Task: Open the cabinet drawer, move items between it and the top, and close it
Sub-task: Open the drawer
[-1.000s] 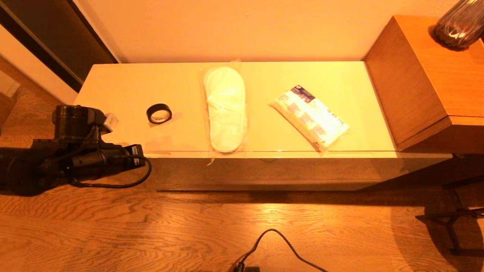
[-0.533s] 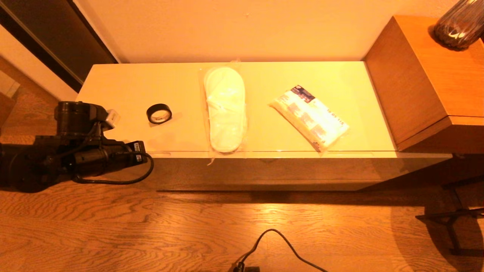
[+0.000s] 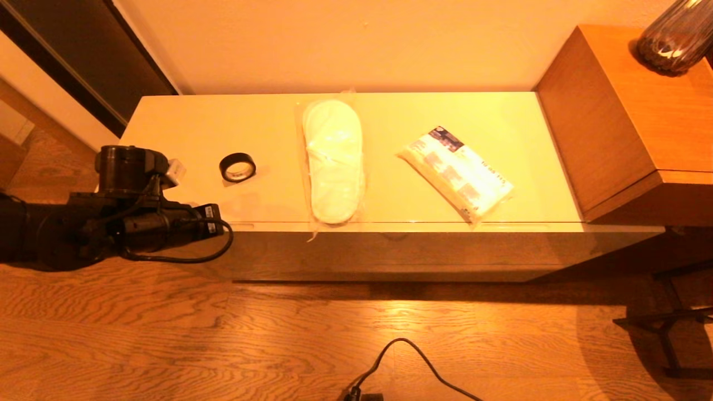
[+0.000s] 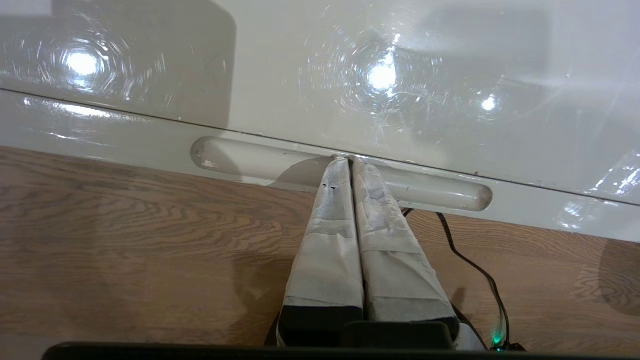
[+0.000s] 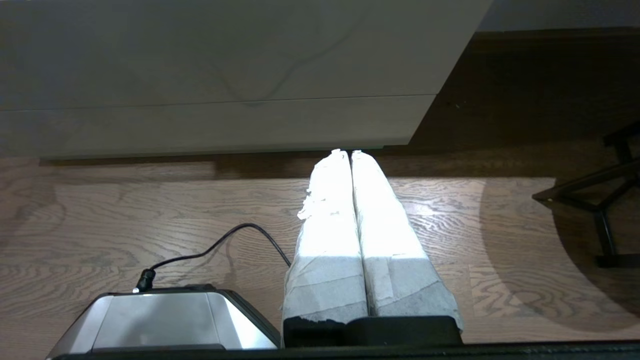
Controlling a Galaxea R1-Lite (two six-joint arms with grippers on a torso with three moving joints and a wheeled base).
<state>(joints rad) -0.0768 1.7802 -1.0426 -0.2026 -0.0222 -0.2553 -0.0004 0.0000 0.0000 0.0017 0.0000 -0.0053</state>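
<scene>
The top [image 3: 195, 122] of the low cabinet carries a black tape ring [image 3: 238, 167], white slippers in a clear bag [image 3: 334, 161] and a white packet with blue print [image 3: 457, 172]. Below it, the cabinet drawer [image 3: 390, 250] sits shut, flush with the front. My left arm [image 3: 128, 223] hangs at the cabinet's front left corner. The left gripper [image 4: 348, 159] is shut and empty, its tips resting in the oblong recess [image 4: 250, 160] on the drawer's upper edge. My right gripper [image 5: 348, 151], also shut and empty, hovers over the floor before the cabinet's lower right corner.
A taller brown wooden cabinet [image 3: 629, 122] with a dark vase [image 3: 671, 39] adjoins on the right. A black cable [image 3: 412, 356] lies on the wooden floor, and a dark metal stand [image 3: 668, 328] is at the right. A dark door [image 3: 83, 50] is at the far left.
My left arm has moved right and closer to the cabinet's front left corner. The items on the top have not moved.
</scene>
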